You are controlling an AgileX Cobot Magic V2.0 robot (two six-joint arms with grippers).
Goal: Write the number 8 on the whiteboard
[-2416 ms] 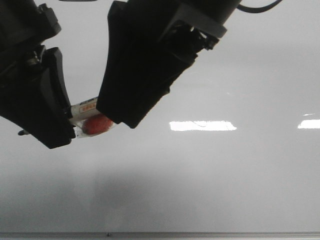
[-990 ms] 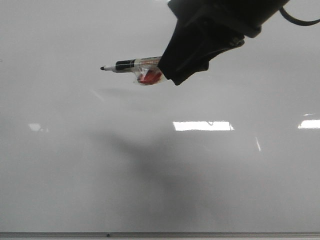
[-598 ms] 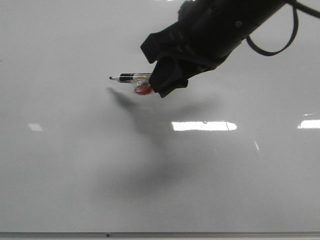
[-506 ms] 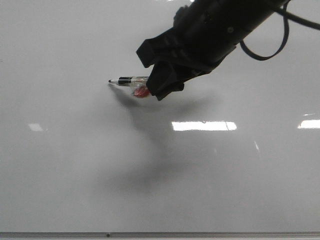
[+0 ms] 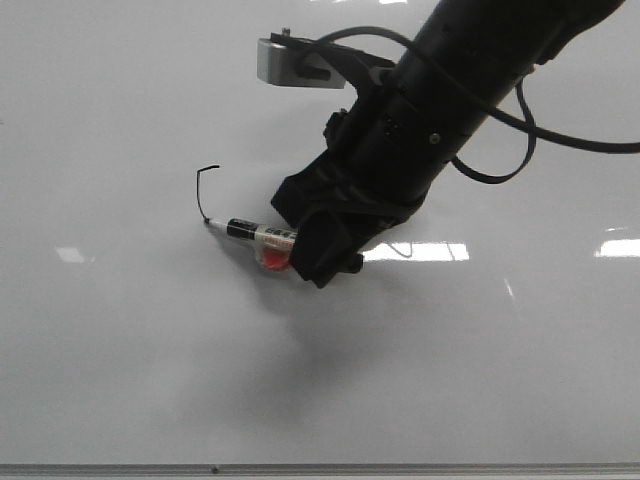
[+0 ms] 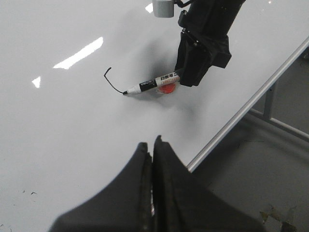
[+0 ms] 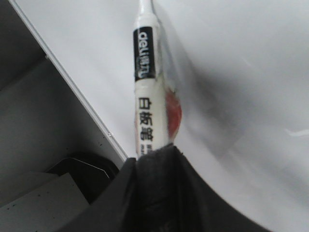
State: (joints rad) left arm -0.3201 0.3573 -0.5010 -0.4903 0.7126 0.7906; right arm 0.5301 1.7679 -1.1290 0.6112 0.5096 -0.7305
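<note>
Firmly closed on the back end of a marker, the right hand sits low over the whiteboard, its black fingers clamped around the white barrel. In the right wrist view the barrel rises straight out from between the two dark fingers, with a black printed band and black characters on its side, and a red blob of something pressed against it just past the fingertips. That red blob shows in the front view too, tucked under the barrel right at the hand's edge.

Out beyond the hand, the marker's black tip touches the surface. From the tip a thin black stroke runs away from the hand and bends over into a short hook at its far end; this is all that is drawn of the number 8 so far, an open curve with no closed loop. The left wrist view shows the same stroke ending at the marker tip.

The left hand is pressed shut with nothing between its fingers, and it hangs well apart from the marker, above bare board near the board's metal rim. Bright rectangular reflections lie on the glossy surface just beyond the right hand.
</note>
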